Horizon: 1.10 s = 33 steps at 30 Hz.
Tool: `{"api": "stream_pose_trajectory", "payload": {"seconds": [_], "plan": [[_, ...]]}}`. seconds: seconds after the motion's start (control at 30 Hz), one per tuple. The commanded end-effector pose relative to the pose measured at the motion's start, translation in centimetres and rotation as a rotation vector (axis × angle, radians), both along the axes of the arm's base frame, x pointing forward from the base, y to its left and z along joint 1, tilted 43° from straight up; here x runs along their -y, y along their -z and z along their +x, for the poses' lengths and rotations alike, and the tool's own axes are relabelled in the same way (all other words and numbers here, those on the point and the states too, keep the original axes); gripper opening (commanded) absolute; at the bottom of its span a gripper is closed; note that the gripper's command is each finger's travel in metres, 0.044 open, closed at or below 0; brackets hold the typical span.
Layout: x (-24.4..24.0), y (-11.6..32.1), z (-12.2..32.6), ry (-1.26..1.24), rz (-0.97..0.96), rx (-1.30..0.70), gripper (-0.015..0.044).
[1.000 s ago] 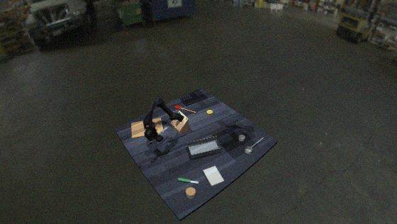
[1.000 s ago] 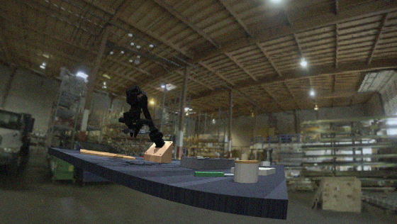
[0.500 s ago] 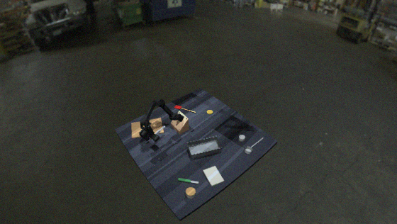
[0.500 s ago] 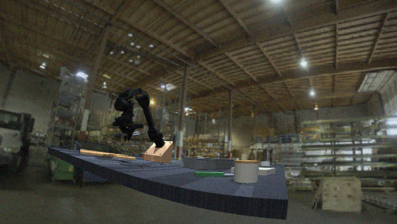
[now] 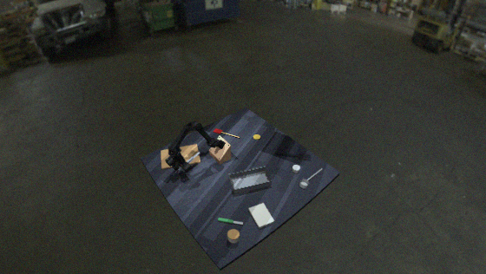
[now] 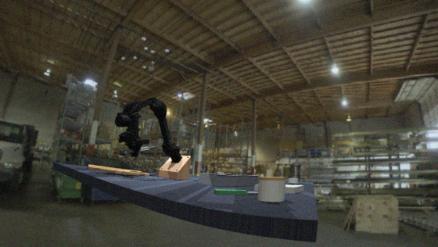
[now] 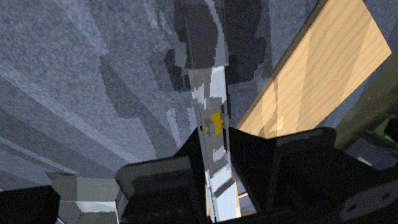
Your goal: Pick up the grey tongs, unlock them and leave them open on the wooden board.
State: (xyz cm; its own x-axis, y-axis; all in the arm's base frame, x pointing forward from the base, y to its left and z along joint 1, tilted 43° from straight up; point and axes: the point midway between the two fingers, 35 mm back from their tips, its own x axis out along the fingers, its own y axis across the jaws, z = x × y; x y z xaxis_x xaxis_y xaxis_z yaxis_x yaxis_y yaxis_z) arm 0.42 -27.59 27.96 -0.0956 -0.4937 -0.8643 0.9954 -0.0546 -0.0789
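Note:
The grey tongs (image 5: 193,157) (image 6: 144,148) (image 7: 214,102) are held in the air, looking roughly level in the exterior view. My gripper (image 7: 208,129) is shut on them; in the wrist view they run lengthwise between the black fingers, with a yellow mark just beyond the fingertips. Their two arms look close together. Which end is the tips is unclear, and the lock's state cannot be seen. The wooden board (image 5: 165,162) (image 6: 109,169) (image 7: 312,70) lies below and beside the gripper, partly hidden by the arm in the top view. The roasting tin (image 5: 252,188) (image 6: 235,180) stands farther off, without the tongs on it.
A wooden wedge block (image 5: 220,157) (image 6: 174,173) stands by the arm, between board and tin. A red-headed spatula (image 5: 218,131) and yellow disc (image 5: 257,137) lie behind it. A green-handled tool (image 5: 225,220) (image 6: 231,191), a lidded jar (image 5: 233,237) (image 6: 271,191) and a white slab (image 5: 261,215) are in front of the tin.

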Motion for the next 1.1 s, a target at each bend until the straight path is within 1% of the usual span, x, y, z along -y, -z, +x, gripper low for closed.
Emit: {"api": "stream_pose_trajectory", "payload": {"seconds": [0.0, 0.5, 1.07], "plan": [[0.0, 0.3, -1.4, 0.015, 0.019, 0.019, -0.015], [-0.4, 0.8, -6.2, 0.078, 0.035, 0.094, -0.015], [-1.9, 1.0, -11.7, 0.153, 0.001, 0.174, -0.015]]}}
